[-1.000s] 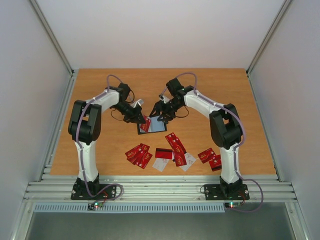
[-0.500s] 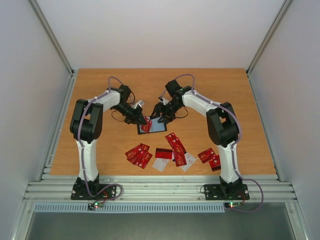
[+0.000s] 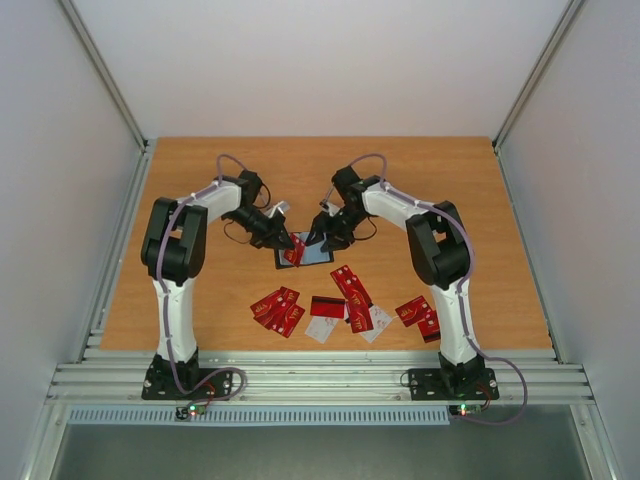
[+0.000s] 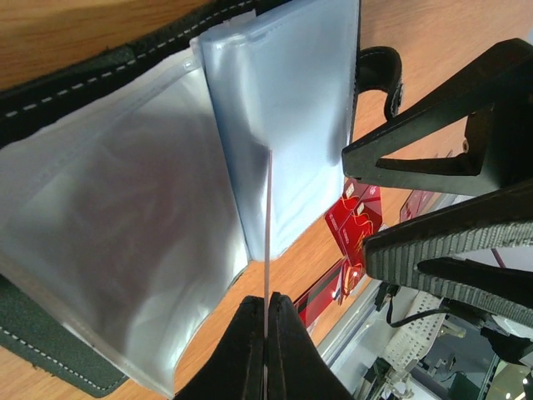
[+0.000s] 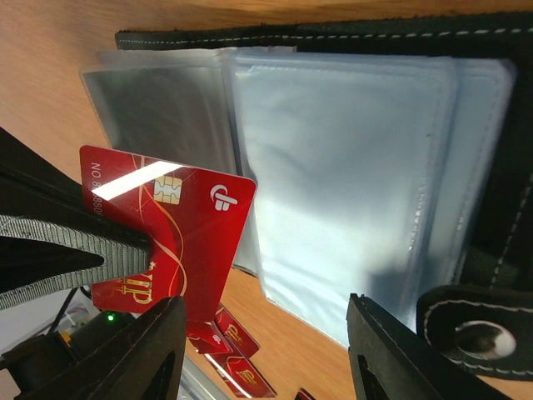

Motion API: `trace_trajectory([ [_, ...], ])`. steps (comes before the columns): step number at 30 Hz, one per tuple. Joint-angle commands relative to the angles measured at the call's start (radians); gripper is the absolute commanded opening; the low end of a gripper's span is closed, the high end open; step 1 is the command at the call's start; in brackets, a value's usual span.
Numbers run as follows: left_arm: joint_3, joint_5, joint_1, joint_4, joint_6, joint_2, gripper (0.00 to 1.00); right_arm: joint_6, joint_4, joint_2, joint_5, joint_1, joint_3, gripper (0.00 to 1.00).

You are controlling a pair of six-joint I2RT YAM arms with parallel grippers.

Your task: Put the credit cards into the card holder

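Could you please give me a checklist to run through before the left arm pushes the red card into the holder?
1. Grip: the left gripper is shut on the red card: ok.
2. The card holder lies open, with its clear sleeves exposed: ok.
3. Card edge lined up with a sleeve opening: cannot tell.
4. Card inside a sleeve: not ok, its whole face shows.
5. The right gripper steadies the holder: cannot tell; it is open.

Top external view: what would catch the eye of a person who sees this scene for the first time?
The open black card holder lies in the middle of the table. Over its clear pockets the left claw pinches one red card, and the right claw stands open beside it. Toward the near edge, loose credit cards lie scattered.
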Motion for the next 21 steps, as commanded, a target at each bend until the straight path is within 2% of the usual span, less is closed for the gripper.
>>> trace_trajectory([
  [1,0.012,0.009,0.006,0.024,0.0,0.016,0.0,-0.03,-0.018,0.013,0.022,-0.012,0.012,0.54],
  [21,0.022,-0.045,0.005,0.013,-0.004,-0.01,0.0,-0.045,-0.017,0.049,0.023,-0.021,-0.007,0.53],
])
